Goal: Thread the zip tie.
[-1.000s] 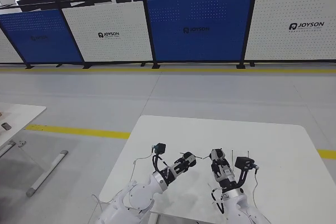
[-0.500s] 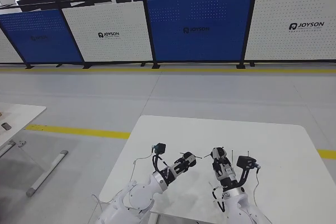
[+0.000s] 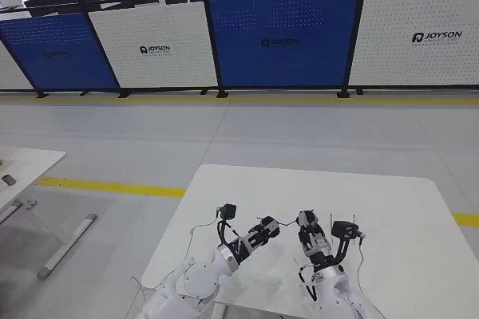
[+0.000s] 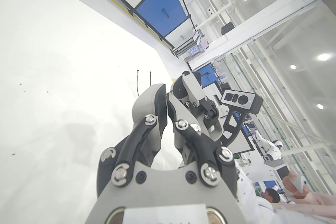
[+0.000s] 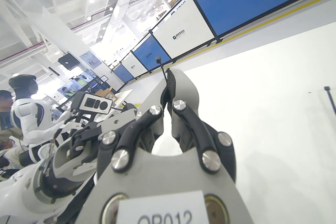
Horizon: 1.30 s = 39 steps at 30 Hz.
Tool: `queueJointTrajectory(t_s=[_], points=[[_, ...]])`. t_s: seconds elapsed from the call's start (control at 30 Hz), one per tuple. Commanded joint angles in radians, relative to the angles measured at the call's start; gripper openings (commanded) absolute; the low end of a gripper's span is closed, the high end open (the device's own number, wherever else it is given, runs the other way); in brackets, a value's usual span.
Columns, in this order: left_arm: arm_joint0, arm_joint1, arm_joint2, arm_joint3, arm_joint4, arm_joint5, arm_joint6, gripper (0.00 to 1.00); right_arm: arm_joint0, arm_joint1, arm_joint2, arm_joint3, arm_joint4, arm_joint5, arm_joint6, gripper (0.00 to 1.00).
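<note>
Since a second ago the right wrist has swung slightly in toward its partner, while the left arm has held its place.

Over the white table (image 3: pixel 383 199), the left gripper (image 4: pixel 166 104) hangs with its pads pressed together, seemingly pinching the tail of the black zip tie (image 5: pixel 163 72). A length of thin black strap sticks out from the tips toward the right gripper. Just across a small gap, the right gripper (image 5: pixel 168 75) is clamped on the strap, with the square head (image 5: pixel 158 59) standing free above its fingertips. Two spare zip ties (image 3: pixel 330 217) lie flat on the table just beyond it.

The likely failure is a miss. The tail is thin and springy, and the head's slot is tiny, so any twist in either grip would send the tip past the opening. Pushing on regardless could buckle the strap or pull it through the pads, dropping it among the spares.
</note>
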Motion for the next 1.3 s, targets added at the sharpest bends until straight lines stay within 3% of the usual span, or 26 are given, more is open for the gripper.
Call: queueJointTrajectory(t_s=[0.0, 0.23, 0.63, 1.27], points=[[0.000, 0.000, 0.000, 0.000, 0.000, 0.000, 0.000, 0.00, -0.005, -0.001, 0.003, -0.003, 0.007, -0.006, 0.005, 0.00], [0.000, 0.000, 0.000, 0.000, 0.000, 0.000, 0.000, 0.00, -0.008, -0.012, -0.006, 0.018, 0.048, -0.043, 0.001, 0.00], [0.000, 0.000, 0.000, 0.000, 0.000, 0.000, 0.000, 0.00, -0.008, -0.012, -0.006, 0.018, 0.048, -0.043, 0.001, 0.00], [0.000, 0.000, 0.000, 0.000, 0.000, 0.000, 0.000, 0.00, -0.056, -0.021, 0.033, -0.016, 0.026, -0.063, -0.064, 0.00]])
